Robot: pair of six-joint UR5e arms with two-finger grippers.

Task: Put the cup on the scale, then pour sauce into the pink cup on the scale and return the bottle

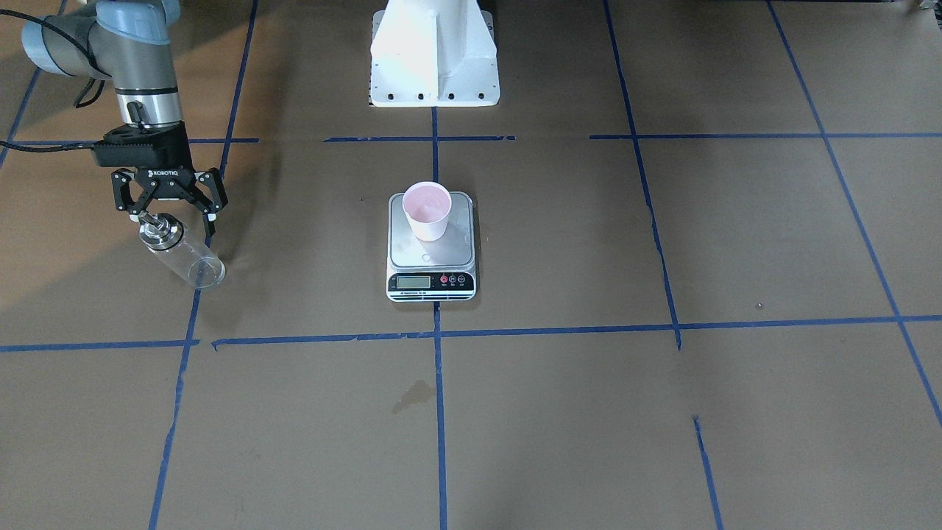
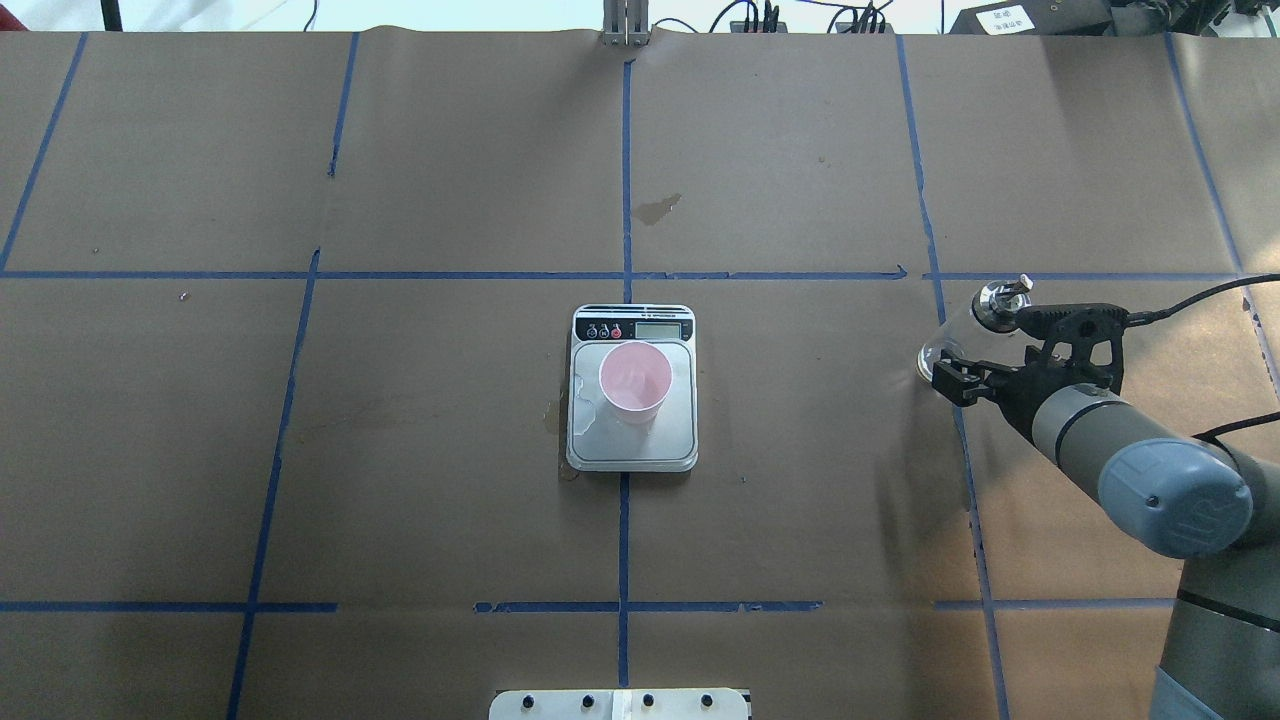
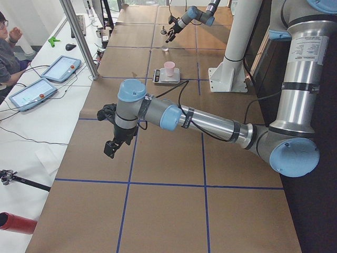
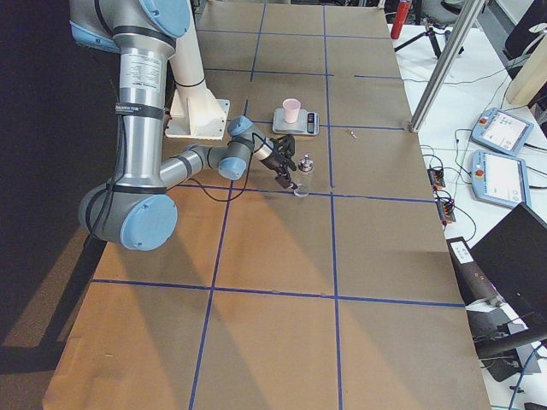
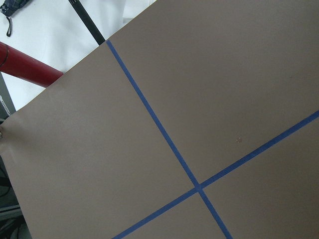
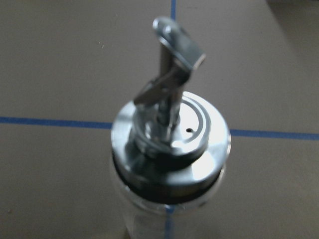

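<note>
Bottle [image 1: 184, 254] just beneath spread fingers [image 1: 213, 200]

scale display [image 1: 413, 281] too small, illegible

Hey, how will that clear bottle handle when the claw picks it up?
Bottle: clear and looks empty, so probably light. Its smooth, shiny wall may slip in the right claw. Tall, narrow and round, so it could tip and roll if nudged.

Cup [image 1: 427, 210] on scale [image 1: 458, 249], bottle [image 1: 188, 258] well apart on robot's right, at right hand [image 1: 173, 217]
</note>
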